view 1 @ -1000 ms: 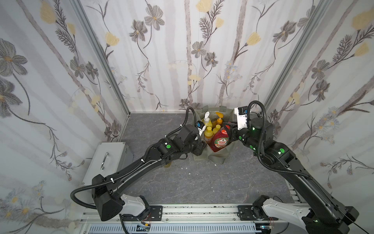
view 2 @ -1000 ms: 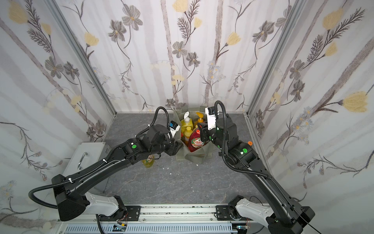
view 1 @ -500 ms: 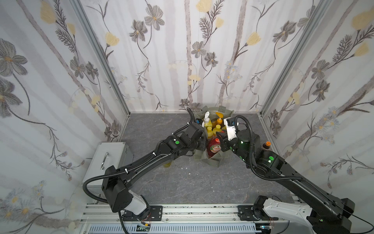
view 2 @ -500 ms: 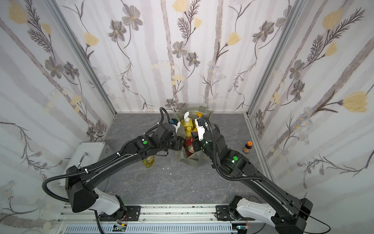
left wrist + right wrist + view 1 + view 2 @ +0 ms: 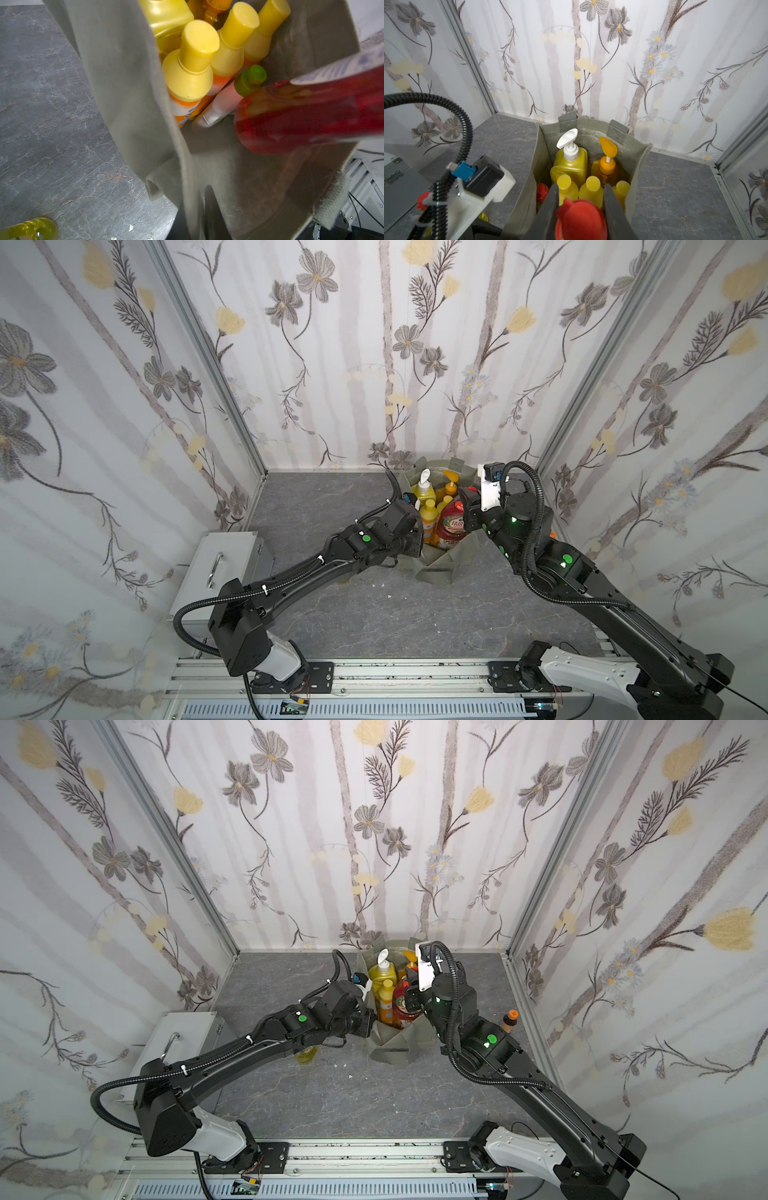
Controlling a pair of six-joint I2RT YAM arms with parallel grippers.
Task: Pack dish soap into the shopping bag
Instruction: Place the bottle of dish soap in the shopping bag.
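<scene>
At the centre of both top views, against the back wall, the bag (image 5: 436, 574) stands open and nearly full. The right gripper (image 5: 581, 186) is clamped on the red cap of a red bottle (image 5: 452, 526). That bottle hangs tilted over the bag's near right part, and its base seems just inside the mouth. The left gripper (image 5: 415, 546) sits at the bag's left wall. The wrist hides its jaws and its own camera shows folded cloth, so I cannot tell whether it pinches the fabric.

The step in hand looks like lowering this bottle. The next move calls for a straight drop into the bare pocket at the bag's near side, then a release.

Room is tight. Two pump bottles (image 5: 569, 164) fill the back and three yellow caps (image 5: 197, 41) stand in front of them. A white bottle (image 5: 220, 104) leans into the gap. The red bottle's base could ride up on the white bottle or catch the soft front rim, which sags. Holding the left wall outward would help.

Outside the bag, a yellow-green bottle (image 5: 306, 1052) shows on the floor under the left arm, lower left of the bag. An orange-capped bottle (image 5: 509, 1020) stands by the right wall, likely soap too. Both have open floor beside them. The metal box (image 5: 220, 568) lies at left, well apart.
</scene>
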